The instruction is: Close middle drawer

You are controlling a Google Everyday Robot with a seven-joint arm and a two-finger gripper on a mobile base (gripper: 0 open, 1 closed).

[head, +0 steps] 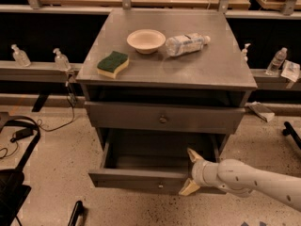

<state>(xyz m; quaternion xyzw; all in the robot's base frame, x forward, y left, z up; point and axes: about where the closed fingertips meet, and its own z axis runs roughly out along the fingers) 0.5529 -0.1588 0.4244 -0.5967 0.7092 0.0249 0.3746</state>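
The middle drawer (141, 179) is the grey one pulled out near the floor, with a small round knob on its front panel and an empty inside. My gripper (192, 172) comes in from the right on a white arm and sits at the right end of that front panel. It is open: one tan fingertip (194, 155) is over the drawer's inside, and the other is in front of the panel.
Above it is a shut drawer with a dark knob (162, 119). The cabinet top (221, 69) holds a green sponge (113, 63), a white bowl (146, 40) and a lying water bottle (186, 44). Cables and dark gear (14, 140) lie on the floor at left.
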